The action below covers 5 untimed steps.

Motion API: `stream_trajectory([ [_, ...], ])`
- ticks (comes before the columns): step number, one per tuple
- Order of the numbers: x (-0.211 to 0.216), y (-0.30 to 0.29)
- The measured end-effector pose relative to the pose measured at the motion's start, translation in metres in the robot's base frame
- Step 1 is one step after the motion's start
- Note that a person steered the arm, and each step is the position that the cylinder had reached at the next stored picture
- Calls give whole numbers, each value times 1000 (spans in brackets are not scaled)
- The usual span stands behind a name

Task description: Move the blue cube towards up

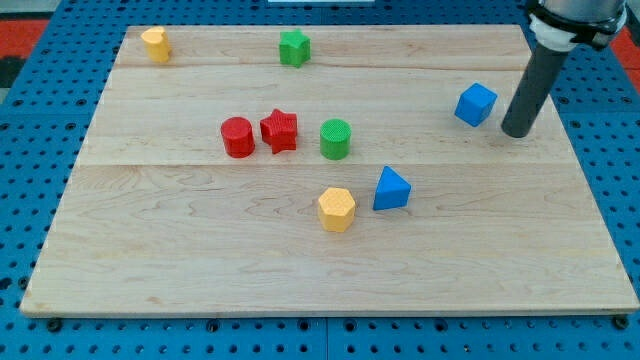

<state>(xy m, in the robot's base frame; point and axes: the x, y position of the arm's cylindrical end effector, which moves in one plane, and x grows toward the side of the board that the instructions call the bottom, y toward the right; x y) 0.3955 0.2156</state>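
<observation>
Pincer there is none, so nothing is held: only my tip [516, 132], just right of the blue cube [476, 104] and apart from it. That cube sits at the bench's [200, 260] right side; the upward push looks not yet begun.

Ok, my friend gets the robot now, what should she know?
My tip sits on the board, just to the view's right of the blue cube, apart from it and slightly lower. The cube is near the view's right edge, in the upper half. No push upward shows yet. Left to do: bring the tip below the cube, then push it toward the view's top.
</observation>
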Motion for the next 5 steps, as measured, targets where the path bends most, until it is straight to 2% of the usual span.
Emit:
stream_trajectory([
  [2, -110, -33],
  [3, -131, -54],
  [5, -90, -115],
])
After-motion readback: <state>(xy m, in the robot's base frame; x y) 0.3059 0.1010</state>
